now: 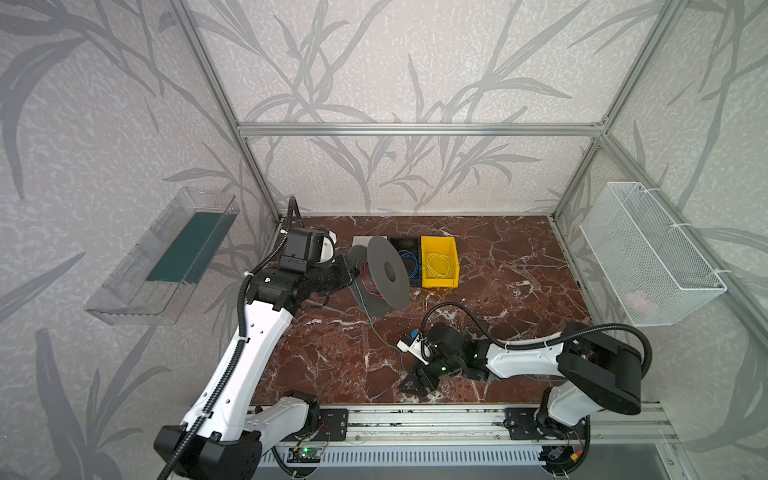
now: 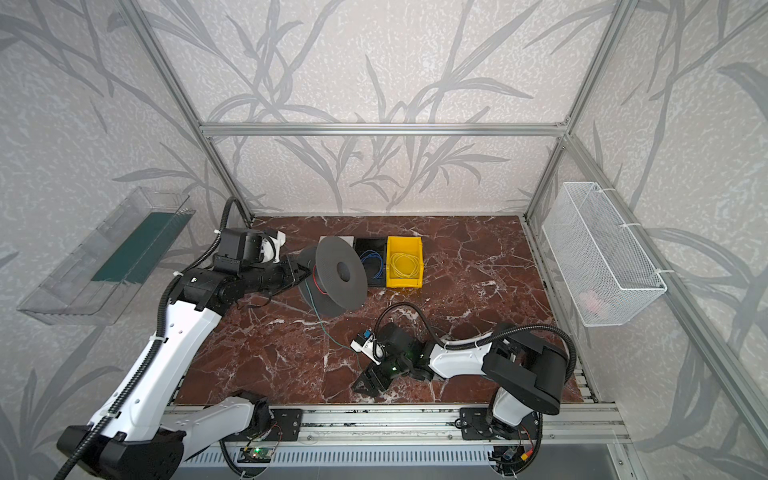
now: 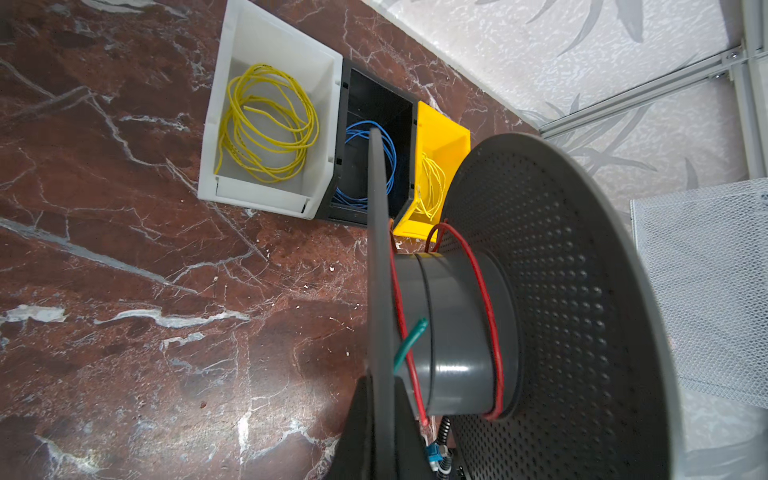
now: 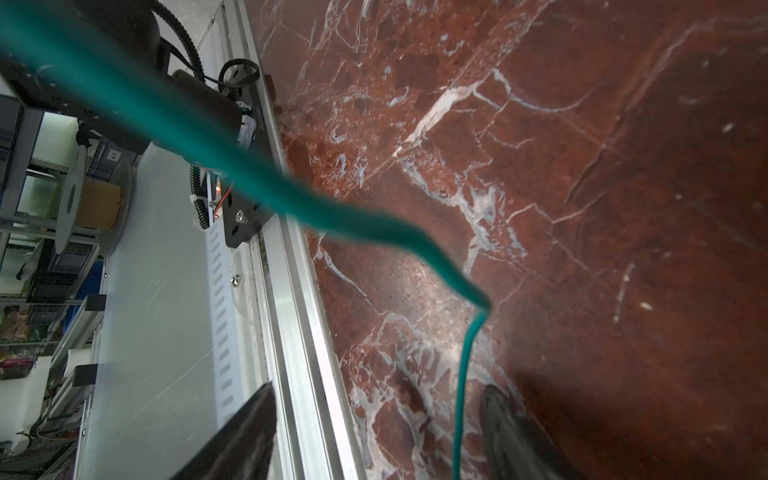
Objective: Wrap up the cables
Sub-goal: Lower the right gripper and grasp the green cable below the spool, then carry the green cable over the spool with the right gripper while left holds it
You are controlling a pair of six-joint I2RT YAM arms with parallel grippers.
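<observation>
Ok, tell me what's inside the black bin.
A coil of blue wire lies in the black bin. The spool blocks part of the bin in every view that shows it, so the rest of its floor is hidden.

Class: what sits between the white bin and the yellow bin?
A black bin holding a blue wire coil. It is seen most clearly in the left wrist view.

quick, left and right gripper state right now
left gripper: closed, clamping a flange of the dark grey plastic spool
right gripper: open, the thin teal-green wire runs between its jaws, ungripped
</observation>
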